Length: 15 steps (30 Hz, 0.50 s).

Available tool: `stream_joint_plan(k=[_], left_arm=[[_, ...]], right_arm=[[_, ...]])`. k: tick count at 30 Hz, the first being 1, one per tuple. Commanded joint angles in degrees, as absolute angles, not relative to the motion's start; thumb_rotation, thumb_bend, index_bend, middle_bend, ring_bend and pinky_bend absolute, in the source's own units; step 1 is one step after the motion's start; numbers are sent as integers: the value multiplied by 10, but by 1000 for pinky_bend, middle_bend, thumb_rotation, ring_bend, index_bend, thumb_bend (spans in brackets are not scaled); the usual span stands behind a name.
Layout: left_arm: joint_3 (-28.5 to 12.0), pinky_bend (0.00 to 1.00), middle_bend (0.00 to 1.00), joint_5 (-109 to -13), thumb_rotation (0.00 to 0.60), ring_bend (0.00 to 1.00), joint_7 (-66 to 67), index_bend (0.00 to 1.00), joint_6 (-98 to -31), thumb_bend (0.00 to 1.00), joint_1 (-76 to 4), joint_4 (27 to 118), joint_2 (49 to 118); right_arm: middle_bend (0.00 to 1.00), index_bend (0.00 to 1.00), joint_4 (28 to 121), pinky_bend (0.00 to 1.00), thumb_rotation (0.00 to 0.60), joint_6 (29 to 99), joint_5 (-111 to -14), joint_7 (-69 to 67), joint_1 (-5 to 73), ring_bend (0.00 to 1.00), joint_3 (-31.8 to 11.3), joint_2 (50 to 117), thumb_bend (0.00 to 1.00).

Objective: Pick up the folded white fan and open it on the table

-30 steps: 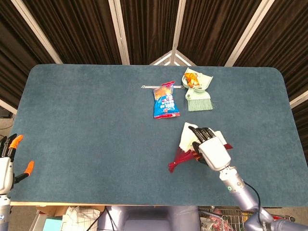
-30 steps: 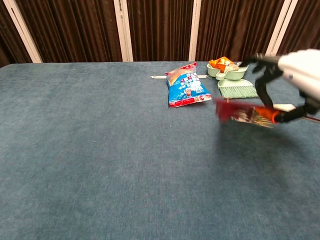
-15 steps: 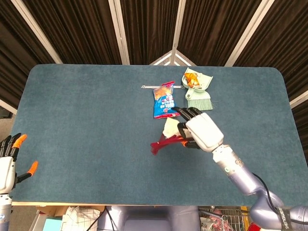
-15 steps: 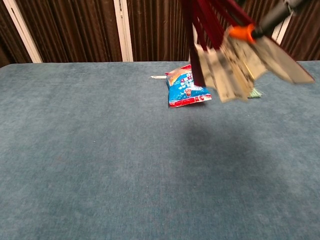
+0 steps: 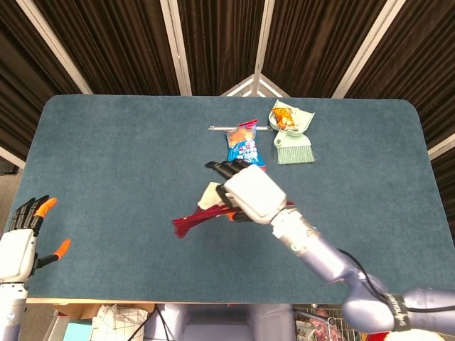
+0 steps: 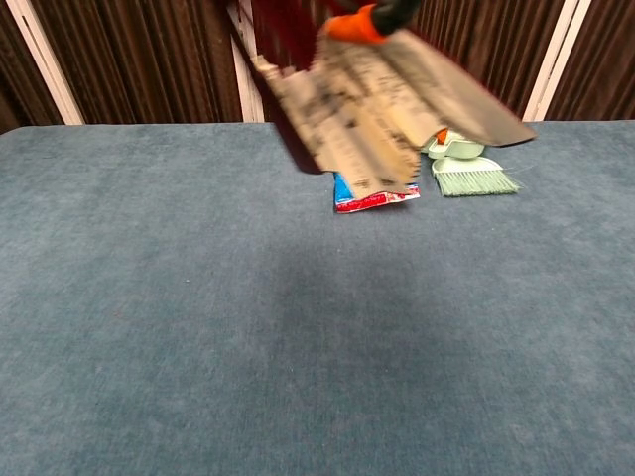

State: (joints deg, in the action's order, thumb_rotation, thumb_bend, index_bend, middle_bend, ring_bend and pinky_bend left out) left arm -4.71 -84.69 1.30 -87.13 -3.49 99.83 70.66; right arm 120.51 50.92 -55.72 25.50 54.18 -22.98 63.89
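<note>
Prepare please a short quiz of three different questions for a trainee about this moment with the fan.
1. True or false: the white fan lies flat on the table.
2. Which hand holds the fan? A) the left hand B) the right hand C) neither
3. Fill in: beside the green brush lies a blue ____ bag.

Key:
1. False: the right hand holds it up above the table, partly spread.
2. B; the left hand waits open at the table's near edge, holding nothing.
3. snack.
</note>
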Motion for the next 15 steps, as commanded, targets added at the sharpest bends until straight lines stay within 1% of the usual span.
stream_joint_plan(k=[1, 6, 15], left_arm=[[-52, 31, 57, -845, 600, 0, 7, 169, -858, 355, -46, 994, 714], [-66, 32, 59, -841, 600, 0, -5, 199, -832, 354, -72, 988, 731], [-107, 31, 58, -799, 600, 0, -9, 221, -769, 352, -130, 974, 774]], right_arm=[[180, 841, 1190, 238, 600, 512, -524, 272, 572, 227, -231, 671, 560], [180, 841, 1165, 238, 600, 517, -502, 279, 600, 227, -229, 701, 560], [180, 841, 1109, 238, 600, 521, -476, 265, 639, 227, -239, 745, 560]])
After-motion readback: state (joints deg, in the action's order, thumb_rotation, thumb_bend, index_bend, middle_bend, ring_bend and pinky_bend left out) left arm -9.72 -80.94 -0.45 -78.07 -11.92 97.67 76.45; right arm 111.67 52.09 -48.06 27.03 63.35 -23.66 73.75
